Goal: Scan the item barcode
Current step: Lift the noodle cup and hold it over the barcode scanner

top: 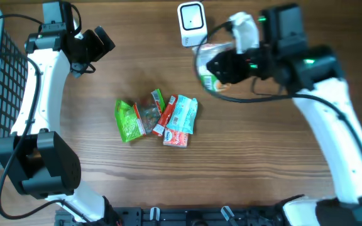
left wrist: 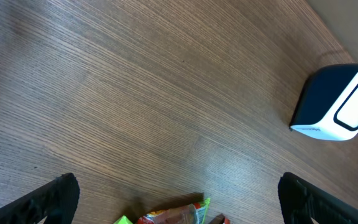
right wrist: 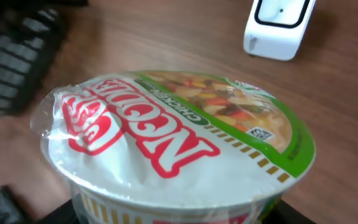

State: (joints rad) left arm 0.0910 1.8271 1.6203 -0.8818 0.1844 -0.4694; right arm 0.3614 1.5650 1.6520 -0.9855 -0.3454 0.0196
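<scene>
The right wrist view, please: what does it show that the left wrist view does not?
Only the right wrist view shows the noodle cup, close up, its printed lid on. Only the left wrist view shows the snack packets at its bottom edge. Both show the white scanner standing on the wooden table.

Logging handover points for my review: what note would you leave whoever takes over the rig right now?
Left gripper: open, empty, off to the far left.
Right gripper: closed around the noodle cup, beside the scanner.
Snack packets: piled in the middle, nothing touching them.
Done: cup is in the grip, at the scanner.
Left: turn its code toward the scanner window; nothing shows a scan yet.
</scene>
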